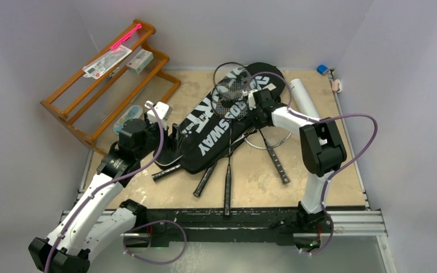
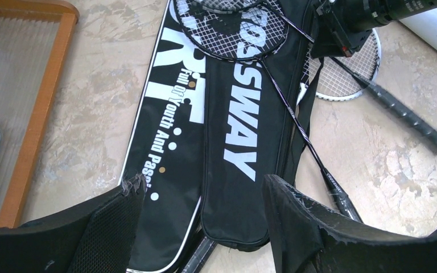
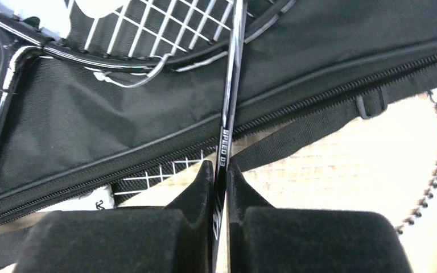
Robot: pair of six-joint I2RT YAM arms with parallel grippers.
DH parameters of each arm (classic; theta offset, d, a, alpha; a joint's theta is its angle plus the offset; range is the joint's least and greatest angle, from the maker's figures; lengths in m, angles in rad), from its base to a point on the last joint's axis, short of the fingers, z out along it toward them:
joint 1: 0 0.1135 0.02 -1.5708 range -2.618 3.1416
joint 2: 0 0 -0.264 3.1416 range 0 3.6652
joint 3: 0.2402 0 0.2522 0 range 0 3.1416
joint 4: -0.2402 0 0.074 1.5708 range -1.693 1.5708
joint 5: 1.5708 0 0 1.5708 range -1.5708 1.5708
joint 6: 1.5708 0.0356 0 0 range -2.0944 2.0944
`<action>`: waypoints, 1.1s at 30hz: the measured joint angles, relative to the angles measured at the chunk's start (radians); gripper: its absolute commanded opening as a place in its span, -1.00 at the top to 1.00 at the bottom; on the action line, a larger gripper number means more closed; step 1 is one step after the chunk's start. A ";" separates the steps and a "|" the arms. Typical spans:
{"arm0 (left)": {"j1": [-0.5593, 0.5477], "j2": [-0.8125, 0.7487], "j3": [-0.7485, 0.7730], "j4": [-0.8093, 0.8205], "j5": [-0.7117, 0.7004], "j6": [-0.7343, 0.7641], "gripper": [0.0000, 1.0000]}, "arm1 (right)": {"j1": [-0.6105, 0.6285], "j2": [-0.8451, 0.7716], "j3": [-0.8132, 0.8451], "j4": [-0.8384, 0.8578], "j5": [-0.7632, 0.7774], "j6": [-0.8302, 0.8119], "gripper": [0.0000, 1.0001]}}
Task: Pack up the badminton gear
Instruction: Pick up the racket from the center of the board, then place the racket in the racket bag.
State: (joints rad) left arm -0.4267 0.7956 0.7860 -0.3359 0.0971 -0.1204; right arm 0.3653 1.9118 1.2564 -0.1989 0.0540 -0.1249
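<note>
Two black covers lie overlapped mid-table, lettered "SPORT" and "CROSSWAY"; both show in the left wrist view, SPORT and CROSSWAY. Several rackets lie on and under them, with the black handles fanned toward me. My right gripper is shut on a thin racket shaft at the covers' right edge, beside the zipper. My left gripper is open and empty, high above the covers' near ends. The white tube lies at the back right. No shuttlecocks are in view.
The orange-brown wooden rack stands at the back left with packets and a pink stick on it. A small blue thing and a pinkish thing sit by the right wall. Walls close in on three sides.
</note>
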 measured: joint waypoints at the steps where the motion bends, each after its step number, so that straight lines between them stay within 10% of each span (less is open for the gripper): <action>1: 0.000 0.001 0.000 -0.002 0.000 0.000 -0.43 | 0.001 -0.004 0.000 -0.005 0.009 0.016 1.00; 13: 0.001 0.003 0.000 -0.005 0.001 -0.001 -0.43 | 0.010 -0.376 -0.013 -0.132 -0.111 0.295 1.00; 25: 0.008 0.002 0.000 -0.015 0.022 -0.018 -0.43 | 0.200 -0.420 -0.246 -0.085 -0.182 0.794 1.00; 33: 0.008 -0.001 0.000 -0.025 0.035 -0.019 -0.43 | 0.299 -0.411 -0.373 0.061 -0.063 1.009 0.27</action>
State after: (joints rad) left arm -0.4191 0.7944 0.7860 -0.3611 0.1318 -0.1390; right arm 0.6643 1.5009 0.8833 -0.1375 -0.0090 0.8841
